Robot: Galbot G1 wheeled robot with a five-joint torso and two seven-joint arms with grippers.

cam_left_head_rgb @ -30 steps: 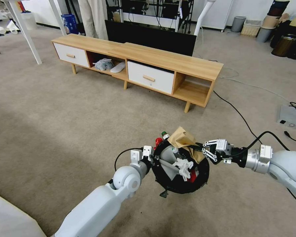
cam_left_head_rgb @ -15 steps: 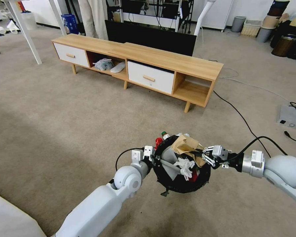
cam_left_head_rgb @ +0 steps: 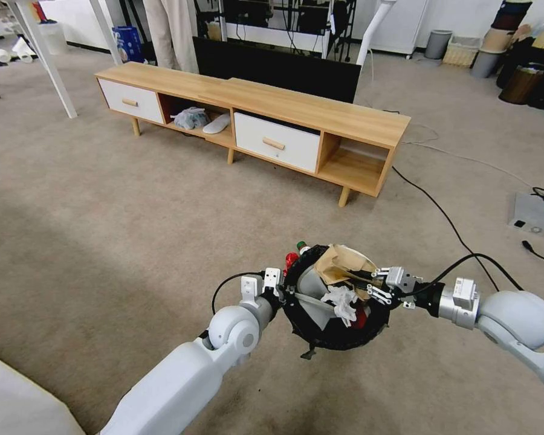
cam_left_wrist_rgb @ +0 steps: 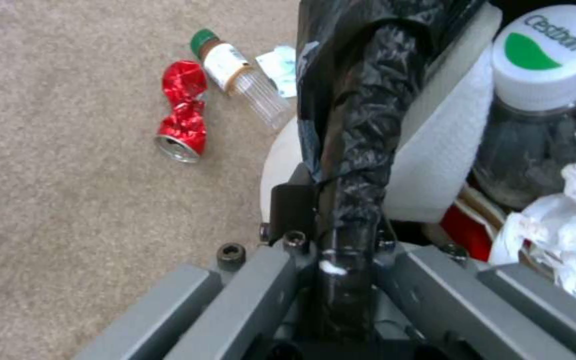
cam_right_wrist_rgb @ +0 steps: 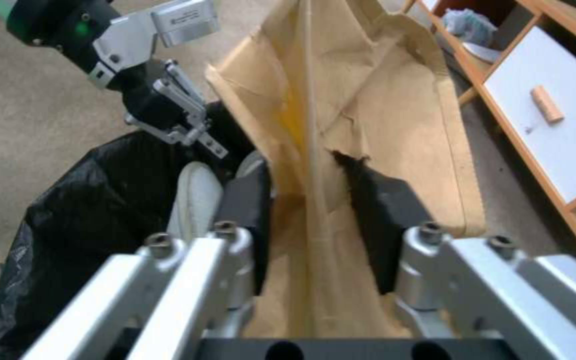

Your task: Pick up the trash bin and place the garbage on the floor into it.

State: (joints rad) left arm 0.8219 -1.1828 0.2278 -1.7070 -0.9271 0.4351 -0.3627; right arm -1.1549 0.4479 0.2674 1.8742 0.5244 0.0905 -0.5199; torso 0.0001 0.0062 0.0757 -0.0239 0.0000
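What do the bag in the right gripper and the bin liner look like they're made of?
The bag looks like matte brown kraft paper: stiff creases and a torn edge. The right gripper is releasing it. The bin liner appears to be thin glossy black plastic film, finely crinkled and catching light.

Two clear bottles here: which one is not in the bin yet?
The green-capped bottle, lying on the floor beside the crushed red can. The white-capped bottle already sits inside the trash bin.
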